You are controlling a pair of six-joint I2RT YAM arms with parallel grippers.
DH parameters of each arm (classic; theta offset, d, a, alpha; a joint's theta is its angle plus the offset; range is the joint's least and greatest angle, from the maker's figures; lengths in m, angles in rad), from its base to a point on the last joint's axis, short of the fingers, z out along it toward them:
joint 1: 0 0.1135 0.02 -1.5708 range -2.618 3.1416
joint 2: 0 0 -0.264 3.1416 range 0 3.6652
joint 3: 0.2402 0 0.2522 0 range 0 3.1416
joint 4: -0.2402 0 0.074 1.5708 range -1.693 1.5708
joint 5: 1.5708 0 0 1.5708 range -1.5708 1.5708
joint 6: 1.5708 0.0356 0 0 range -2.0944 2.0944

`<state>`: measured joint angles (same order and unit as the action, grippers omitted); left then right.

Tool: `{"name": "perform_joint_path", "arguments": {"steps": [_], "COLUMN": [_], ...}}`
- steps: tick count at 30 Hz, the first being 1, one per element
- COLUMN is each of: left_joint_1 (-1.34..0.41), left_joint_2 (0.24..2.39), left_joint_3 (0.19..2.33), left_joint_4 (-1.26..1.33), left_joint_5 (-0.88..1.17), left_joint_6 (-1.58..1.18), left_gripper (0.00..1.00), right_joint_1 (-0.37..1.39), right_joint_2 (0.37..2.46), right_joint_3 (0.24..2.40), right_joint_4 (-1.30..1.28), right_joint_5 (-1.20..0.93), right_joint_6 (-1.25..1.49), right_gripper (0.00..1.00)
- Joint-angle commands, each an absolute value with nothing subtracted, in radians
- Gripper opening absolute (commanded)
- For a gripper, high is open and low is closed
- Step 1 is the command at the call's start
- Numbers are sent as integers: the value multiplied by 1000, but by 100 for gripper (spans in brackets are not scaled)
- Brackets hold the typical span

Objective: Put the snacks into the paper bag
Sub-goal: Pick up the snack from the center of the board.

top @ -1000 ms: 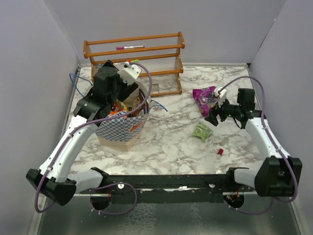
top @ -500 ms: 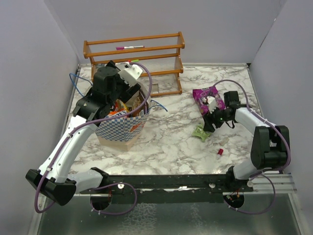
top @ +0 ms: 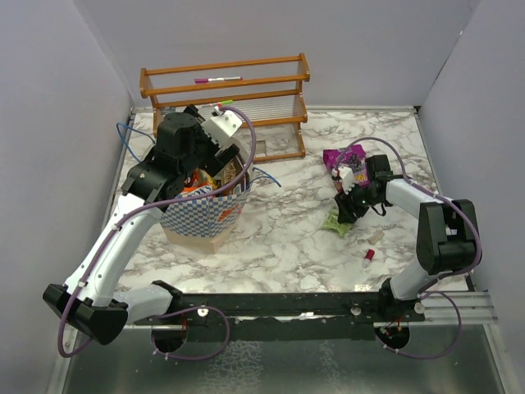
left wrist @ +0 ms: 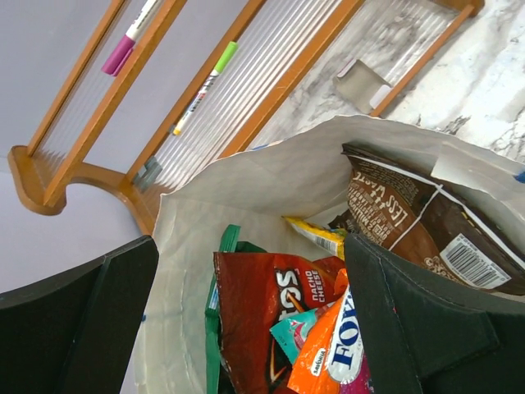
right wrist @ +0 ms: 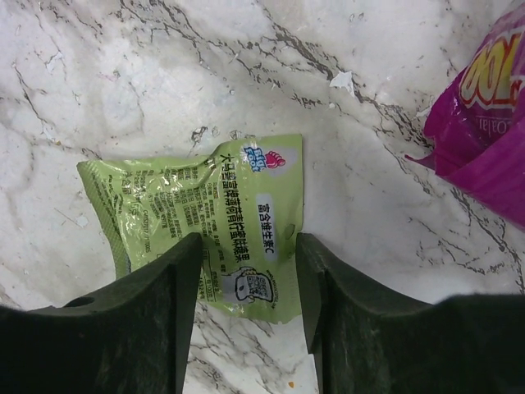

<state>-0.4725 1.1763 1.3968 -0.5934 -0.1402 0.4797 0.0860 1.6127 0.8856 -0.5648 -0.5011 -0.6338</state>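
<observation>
The blue-and-white checkered paper bag (top: 205, 215) stands at the left and holds several snacks: red Doritos (left wrist: 262, 304), a green bag (left wrist: 215, 328), a brown bag (left wrist: 402, 213), and teal (left wrist: 291, 332) and orange (left wrist: 328, 345) packs. My left gripper (top: 215, 156) hovers over the bag's mouth, wide open with nothing in it (left wrist: 250, 271). A small light-green packet (right wrist: 205, 205) lies flat on the marble. My right gripper (right wrist: 248, 271) is down over it, its jaws apart and straddling the packet's near right end (top: 334, 222). A magenta packet (top: 336, 156) lies just behind.
A wooden rack (top: 225, 90) with markers on it stands at the back behind the bag. A tiny red-pink cap (top: 369, 256) lies near the front right. Blue string handles (top: 123, 135) stick out from the bag. Grey walls close in both sides.
My right arm swung left and down over the light-green packet, and its jaws narrowed around it. The left arm stayed over the bag, open.
</observation>
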Motion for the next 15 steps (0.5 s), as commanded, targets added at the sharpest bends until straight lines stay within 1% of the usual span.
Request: {"name": "perform_joint_path", "arguments": {"steps": [1, 12, 15], "left_joint_1": [-473, -489, -493], "left_joint_2": [1157, 1177, 1187], "left_joint_3": [1423, 1485, 1516], "left_joint_4": [-594, -605, -609], "left_joint_5": [-53, 37, 72], "left_joint_6": [462, 439, 419], "left_gripper": [99, 99, 99], "right_joint_1": [93, 94, 94], "right_joint_2": [1643, 1615, 1598], "right_joint_3": [872, 913, 942], "right_joint_4": [-544, -597, -622], "right_joint_5": [-443, -479, -491], "right_joint_6": [-656, -664, -663], "right_gripper": [44, 10, 3]}}
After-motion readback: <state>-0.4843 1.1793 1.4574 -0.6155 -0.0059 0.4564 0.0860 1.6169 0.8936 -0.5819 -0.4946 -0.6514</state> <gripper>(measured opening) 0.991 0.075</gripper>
